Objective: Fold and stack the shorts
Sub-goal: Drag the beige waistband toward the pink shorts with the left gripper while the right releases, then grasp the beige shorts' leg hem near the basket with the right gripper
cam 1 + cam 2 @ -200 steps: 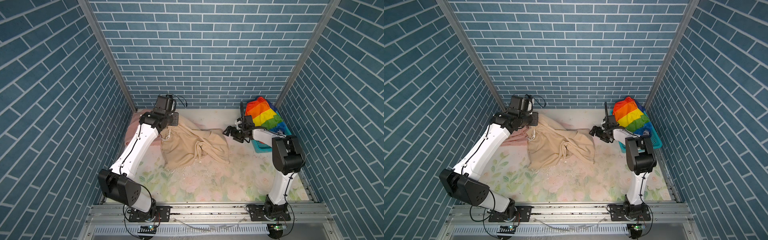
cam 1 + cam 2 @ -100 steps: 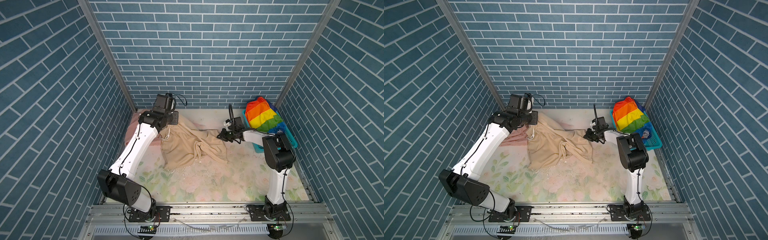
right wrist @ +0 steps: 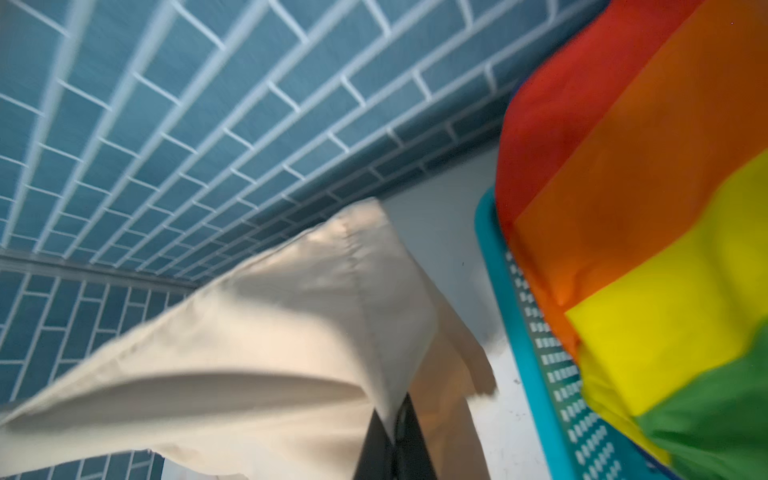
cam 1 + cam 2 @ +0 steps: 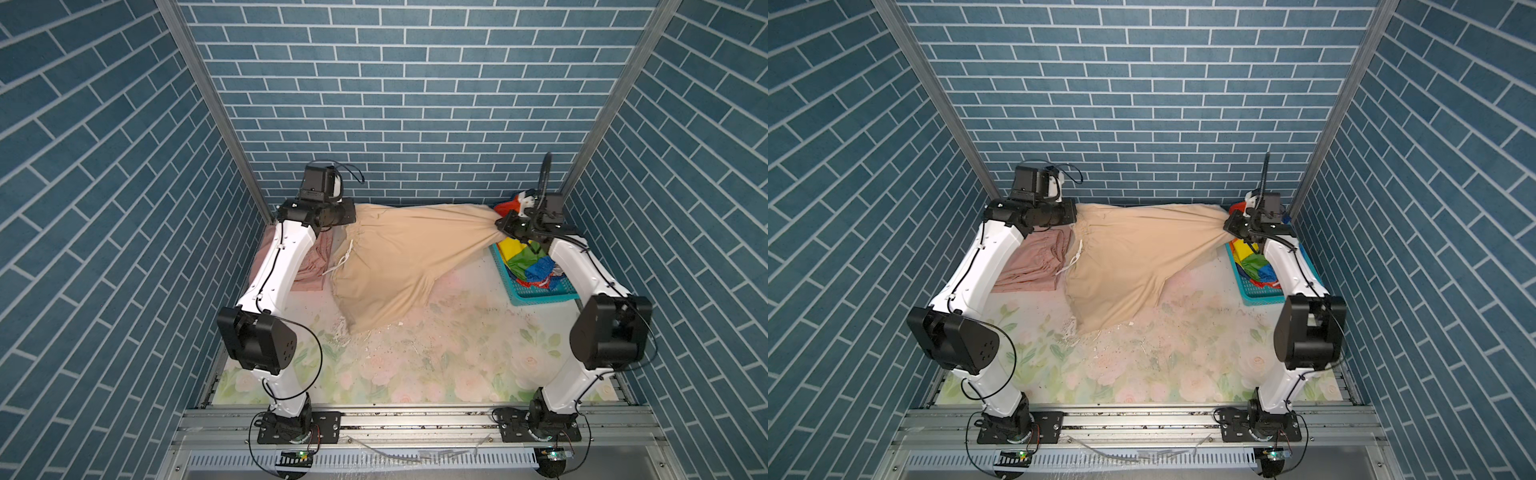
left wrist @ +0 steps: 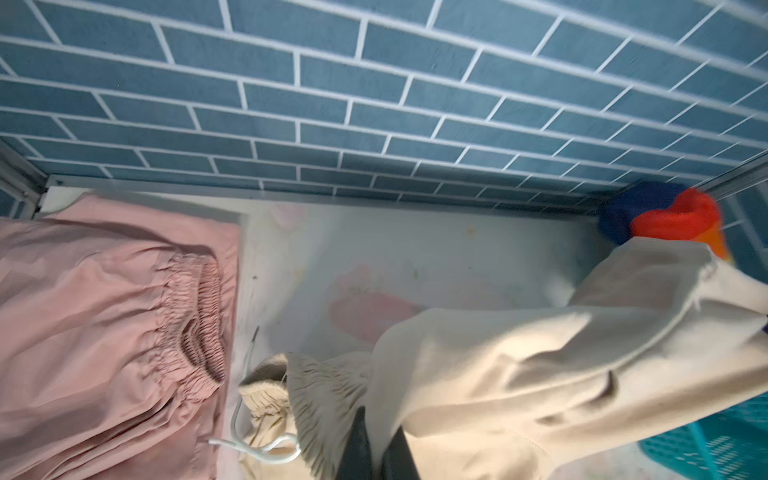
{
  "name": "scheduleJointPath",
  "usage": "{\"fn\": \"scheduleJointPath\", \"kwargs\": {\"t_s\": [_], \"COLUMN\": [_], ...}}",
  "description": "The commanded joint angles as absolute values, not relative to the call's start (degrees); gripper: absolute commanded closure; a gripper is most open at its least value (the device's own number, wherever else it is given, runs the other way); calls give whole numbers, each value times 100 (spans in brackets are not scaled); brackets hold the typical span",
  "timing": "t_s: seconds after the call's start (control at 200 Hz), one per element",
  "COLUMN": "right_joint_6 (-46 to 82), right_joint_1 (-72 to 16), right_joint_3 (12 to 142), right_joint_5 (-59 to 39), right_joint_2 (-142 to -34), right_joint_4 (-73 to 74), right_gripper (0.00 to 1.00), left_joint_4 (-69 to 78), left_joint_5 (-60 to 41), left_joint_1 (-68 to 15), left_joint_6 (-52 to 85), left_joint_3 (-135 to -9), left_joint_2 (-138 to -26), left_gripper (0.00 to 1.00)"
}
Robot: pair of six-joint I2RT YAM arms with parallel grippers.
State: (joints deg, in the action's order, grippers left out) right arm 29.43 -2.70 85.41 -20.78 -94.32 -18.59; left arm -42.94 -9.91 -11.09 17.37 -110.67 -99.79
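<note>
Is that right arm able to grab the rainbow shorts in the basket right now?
Probably not yet: the rainbow shorts lie close beside it, uncovered, but the right gripper is shut on the beige shorts.

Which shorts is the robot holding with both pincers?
The beige shorts, stretched between the left pincer and right pincer. The pink shorts lie flat; the rainbow shorts sit in the basket.
</note>
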Motion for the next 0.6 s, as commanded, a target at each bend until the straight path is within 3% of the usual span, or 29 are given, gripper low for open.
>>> {"fn": "scheduleJointPath", "kwargs": {"t_s": [0.0, 0.16, 0.34, 0.595], "right_joint_6": [2638, 2768, 2820, 2986], "right_joint_1": [-414, -852, -971, -968], "right_joint_3": [7584, 5864, 4952, 5344], "right_joint_5": [-1607, -1562, -1477, -1282], "right_joint_2": [-8740, -8421, -8197, -8080], "right_joint_4": [-1996, -1516, -1548, -2133], "right_gripper": [100, 98, 65, 30], "left_joint_4": [-4087, -3553, -3155, -2880], "left_joint_5": [-1201, -1354, -1571, -1502], "left_joint_1": [-821, -791, -791, -791], "left_joint_6": [2045, 2150, 2257, 2373], "left_joint_3": [-10941, -9209, -7289, -5948], "left_joint_2": [-9579, -8883, -8239, -7566], "left_gripper": [100, 100, 100, 100]}}
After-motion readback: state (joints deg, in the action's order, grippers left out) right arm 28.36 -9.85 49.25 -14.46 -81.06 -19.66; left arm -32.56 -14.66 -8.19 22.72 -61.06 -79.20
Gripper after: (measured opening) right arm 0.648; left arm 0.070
